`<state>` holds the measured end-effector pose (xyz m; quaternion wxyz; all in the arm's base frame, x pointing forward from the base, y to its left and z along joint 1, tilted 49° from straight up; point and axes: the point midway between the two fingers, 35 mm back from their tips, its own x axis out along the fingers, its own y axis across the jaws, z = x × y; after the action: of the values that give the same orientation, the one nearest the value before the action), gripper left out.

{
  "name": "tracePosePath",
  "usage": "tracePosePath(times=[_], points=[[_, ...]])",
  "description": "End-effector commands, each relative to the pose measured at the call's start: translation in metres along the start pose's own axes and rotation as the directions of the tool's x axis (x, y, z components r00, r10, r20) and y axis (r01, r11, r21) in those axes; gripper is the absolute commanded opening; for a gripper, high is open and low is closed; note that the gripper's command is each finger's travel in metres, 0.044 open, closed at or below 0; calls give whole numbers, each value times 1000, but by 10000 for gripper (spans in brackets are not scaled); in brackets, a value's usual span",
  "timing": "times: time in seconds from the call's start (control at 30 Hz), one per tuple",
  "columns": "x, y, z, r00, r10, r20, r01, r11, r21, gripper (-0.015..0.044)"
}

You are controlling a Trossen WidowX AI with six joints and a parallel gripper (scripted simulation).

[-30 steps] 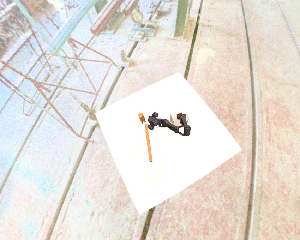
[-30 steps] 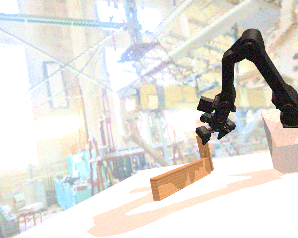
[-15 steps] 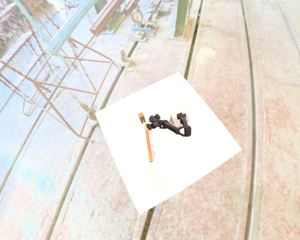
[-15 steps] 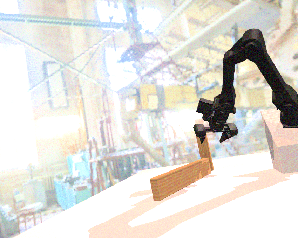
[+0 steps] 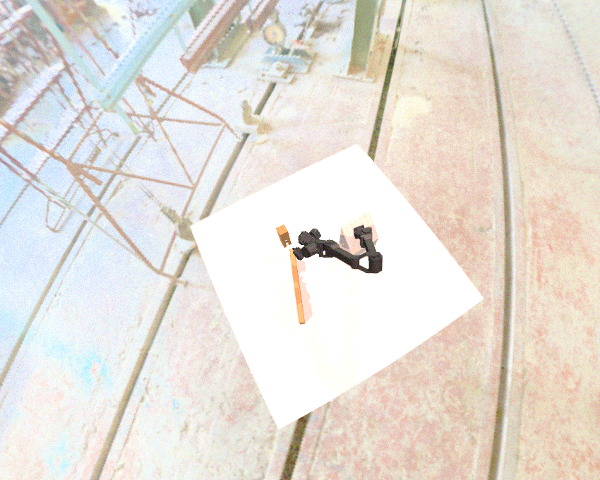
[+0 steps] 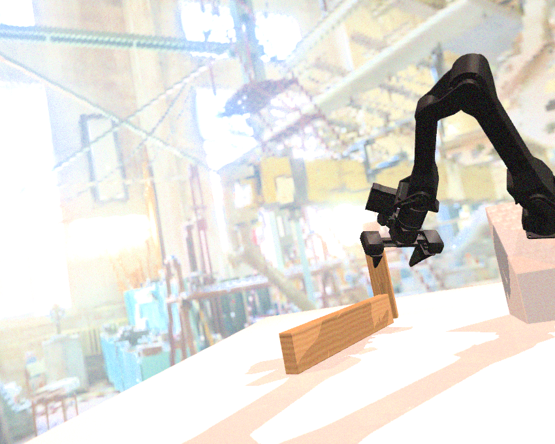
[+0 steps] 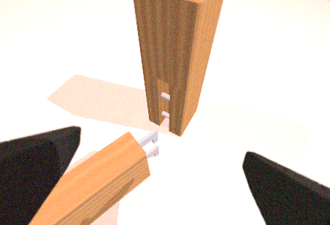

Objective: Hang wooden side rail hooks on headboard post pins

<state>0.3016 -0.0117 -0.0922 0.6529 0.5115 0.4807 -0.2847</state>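
The wooden side rail (image 5: 296, 284) (image 6: 337, 334) (image 7: 95, 174) stands on its narrow edge on the table. Two steel hooks (image 7: 149, 138) stick out of its near end towards the post, with a small gap between. The headboard post (image 5: 283, 235) (image 6: 380, 281) (image 7: 168, 39) stands upright. In the wrist view its slot shows low on the face, with an upper pin (image 7: 166, 96) and a lower pin (image 7: 166, 115). My gripper (image 6: 394, 262) (image 7: 163, 142) is wide open and empty, above the rail's hooked end and near the post. The rail's far end is outside the wrist view.
The arm stands on a pale block (image 6: 540, 291) at the right in the exterior view. The white table (image 5: 393, 310) (image 6: 411, 382) (image 7: 237, 68) has its edges beyond the post and rail. Shadows of the arm fall across it.
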Motion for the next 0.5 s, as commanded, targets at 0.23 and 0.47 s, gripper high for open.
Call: tracePosePath(times=[0.23, 0.47], points=[[9, 9, -2, 994, -51, -93, 22, 957, -288, 440], [16, 22, -4, 972, -102, -212, -49, 793, -608, 440]])
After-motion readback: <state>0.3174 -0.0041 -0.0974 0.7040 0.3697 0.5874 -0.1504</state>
